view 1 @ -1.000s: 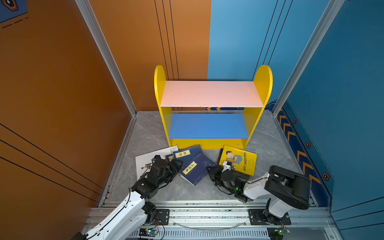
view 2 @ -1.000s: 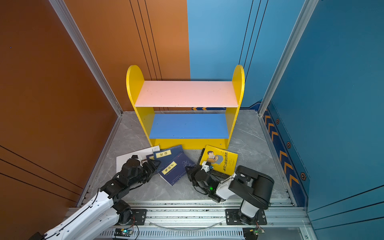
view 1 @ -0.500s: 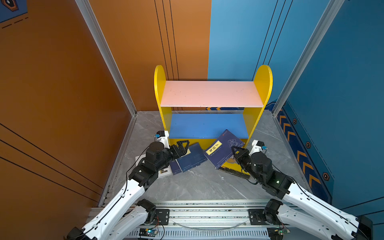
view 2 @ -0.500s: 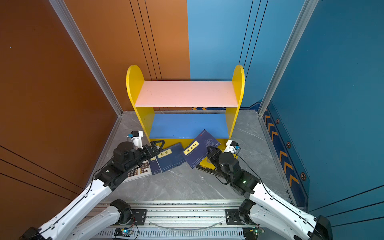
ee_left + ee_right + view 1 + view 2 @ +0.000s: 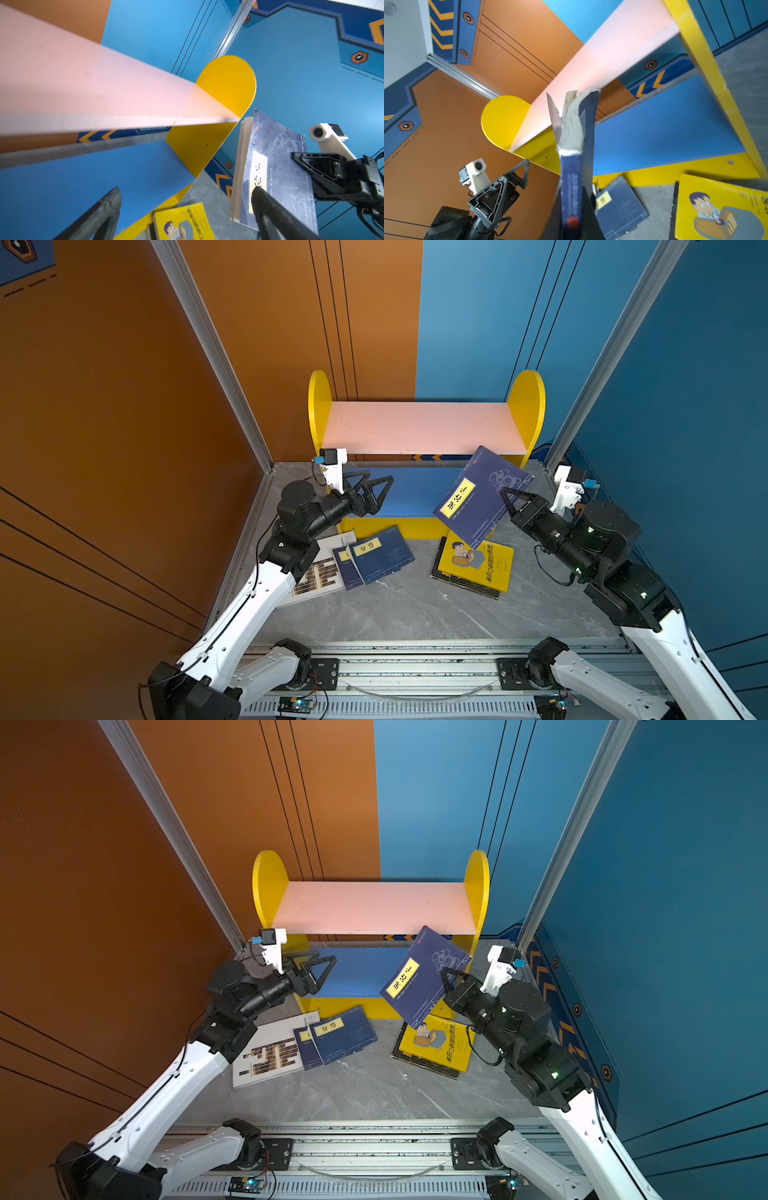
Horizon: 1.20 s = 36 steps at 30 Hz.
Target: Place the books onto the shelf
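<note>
The right claw is pinched on one edge of a navy book, holding it tilted in the air in front of the right end of the shelf. A second ago this claw was down among the books on the bench. It has since carried the book up, and in both top views its upper corner now overlaps the front edge of the pink upper board. Whether the two touch cannot be told.

The left claw has spread wide and hangs empty over the left front of the blue lower board, so the right arm alone appears to carry the book.

No book is on the shelf yet. Two navy books and a white book lie near the bench's left edge. A yellow book lies on a black book before the shelf's right foot.
</note>
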Available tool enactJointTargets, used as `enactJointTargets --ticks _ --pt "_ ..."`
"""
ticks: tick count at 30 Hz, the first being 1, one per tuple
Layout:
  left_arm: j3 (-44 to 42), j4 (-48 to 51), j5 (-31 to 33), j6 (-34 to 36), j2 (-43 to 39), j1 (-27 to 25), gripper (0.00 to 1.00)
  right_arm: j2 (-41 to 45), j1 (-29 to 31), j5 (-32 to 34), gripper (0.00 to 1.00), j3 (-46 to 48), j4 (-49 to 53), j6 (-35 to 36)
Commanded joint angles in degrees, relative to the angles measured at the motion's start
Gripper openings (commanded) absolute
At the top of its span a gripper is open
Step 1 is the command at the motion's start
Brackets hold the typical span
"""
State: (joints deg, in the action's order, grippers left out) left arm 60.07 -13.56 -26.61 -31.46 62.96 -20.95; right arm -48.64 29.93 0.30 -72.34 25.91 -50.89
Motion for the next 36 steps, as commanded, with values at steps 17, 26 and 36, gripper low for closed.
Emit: enactJointTargets --ticks 17,26,36 --pt "6.48 -22.64 -6.95 -30.97 12.41 -3.26 0.98 -12.06 -20.85 -18.61 0.00 -2.74 -40.17 -22.06" --pt "16.90 -2.94 6.53 -19.00 14.72 -15.28 0.98 -15.14 -21.26 -12.46 0.00 1.00 -48.78 -26.20" --pt "26.63 -2.23 9.72 -26.58 25.33 -18.52 0.97 -21.91 -20.02 -14.16 0.00 -0.33 -53.06 -30.15"
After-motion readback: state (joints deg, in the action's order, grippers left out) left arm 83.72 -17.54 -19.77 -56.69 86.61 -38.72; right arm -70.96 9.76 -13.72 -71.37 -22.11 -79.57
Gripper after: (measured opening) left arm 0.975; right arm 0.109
